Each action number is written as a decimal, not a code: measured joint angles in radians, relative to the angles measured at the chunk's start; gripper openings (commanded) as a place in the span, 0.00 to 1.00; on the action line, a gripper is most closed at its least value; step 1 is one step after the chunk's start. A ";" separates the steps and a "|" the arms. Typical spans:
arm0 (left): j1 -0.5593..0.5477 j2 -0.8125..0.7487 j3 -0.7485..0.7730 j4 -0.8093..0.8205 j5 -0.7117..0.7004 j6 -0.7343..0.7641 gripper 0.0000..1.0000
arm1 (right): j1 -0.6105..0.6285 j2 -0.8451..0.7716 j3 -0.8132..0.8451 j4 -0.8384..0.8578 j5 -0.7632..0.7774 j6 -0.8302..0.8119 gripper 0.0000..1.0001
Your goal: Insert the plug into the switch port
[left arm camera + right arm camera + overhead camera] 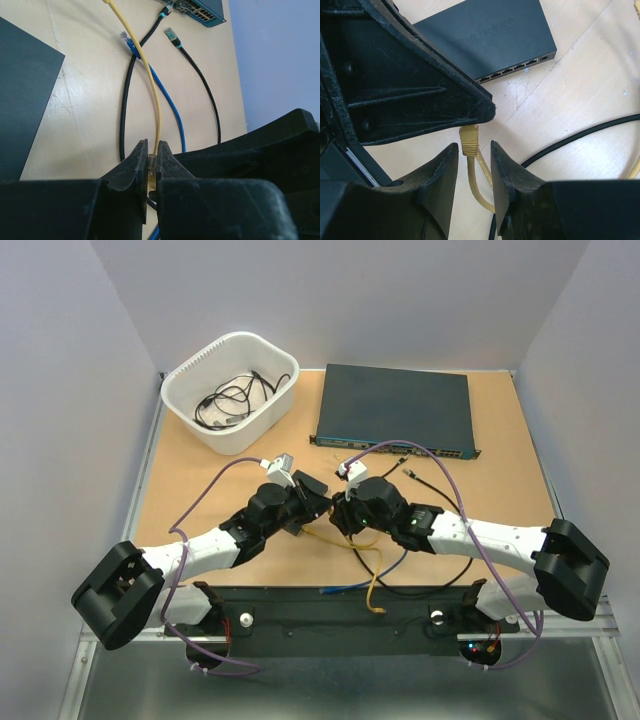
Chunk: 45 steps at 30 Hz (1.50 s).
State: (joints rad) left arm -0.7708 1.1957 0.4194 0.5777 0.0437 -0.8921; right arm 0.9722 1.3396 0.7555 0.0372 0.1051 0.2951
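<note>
**Yellow plug pinched by left gripper, short of the small black box**

One small black box (490, 40) lies flat on the table (500, 460). A single row of sockets runs along its edge, part of it hidden behind the left arm. The switch port (512, 70) is one of these, and all the sockets that show are empty.

Just in front of that edge is the one plug (468, 137), yellow, tip pointing towards the box but clear of it. The left gripper (151, 145) is clamped tight on it. A pale piece sits between its fingers, and the yellow cable (150, 75) runs out from there, away from the box. The right gripper (473, 145) is spread wider than the plug, one finger on either side, without pinching it.

Beside the box, four cable ends lie loose:
- one more yellow tip
- one blue cable (167, 100) with its blue plug
- two black cable ends (170, 34)

Beyond them, well away from the box, stands one large dark unit (395, 400). To the far left is one white basket (232, 337) holding a tangle of black leads.

From above, the two grippers meet tip to tip and cover the box.
</note>
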 measured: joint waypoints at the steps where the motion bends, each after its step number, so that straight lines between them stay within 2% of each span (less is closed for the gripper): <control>1: 0.000 0.000 0.000 0.000 0.000 0.000 0.00 | 0.001 0.000 0.000 0.000 0.000 0.000 0.35; 11: 0.000 0.000 0.000 0.000 -0.001 0.000 0.00 | 0.005 0.000 0.000 0.001 0.004 0.008 0.24; 14: 0.000 0.000 0.000 0.000 -0.004 0.000 0.00 | 0.005 0.000 0.000 0.003 0.005 0.014 0.16; 18: 0.000 0.000 0.000 0.000 -0.010 0.000 0.00 | 0.005 0.003 0.000 0.009 0.007 0.016 0.01; 21: 0.000 0.000 0.000 0.001 -0.011 0.000 0.04 | 0.006 0.004 0.000 0.014 0.008 0.019 0.00; 25: 0.000 0.000 0.000 0.000 -0.011 0.004 0.27 | 0.006 0.004 -0.003 0.019 0.008 0.019 0.00; 29: 0.000 0.000 0.000 -0.003 -0.014 0.011 0.39 | 0.006 0.004 -0.006 0.028 0.008 0.019 0.00; 38: 0.043 -0.072 0.000 -0.075 -0.022 0.045 0.45 | 0.006 -0.006 -0.045 0.059 0.031 0.018 0.00; 43: 0.122 -0.143 0.000 -0.143 -0.039 0.092 0.46 | 0.006 -0.017 -0.053 0.056 0.060 0.014 0.00; 45: 0.198 -0.179 0.000 -0.169 -0.026 0.122 0.50 | 0.006 -0.017 -0.053 0.055 0.076 0.013 0.00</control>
State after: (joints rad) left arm -0.5732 1.0172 0.4194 0.4088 0.0181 -0.7696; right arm 0.9779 1.3224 0.7029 0.0917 0.1814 0.3084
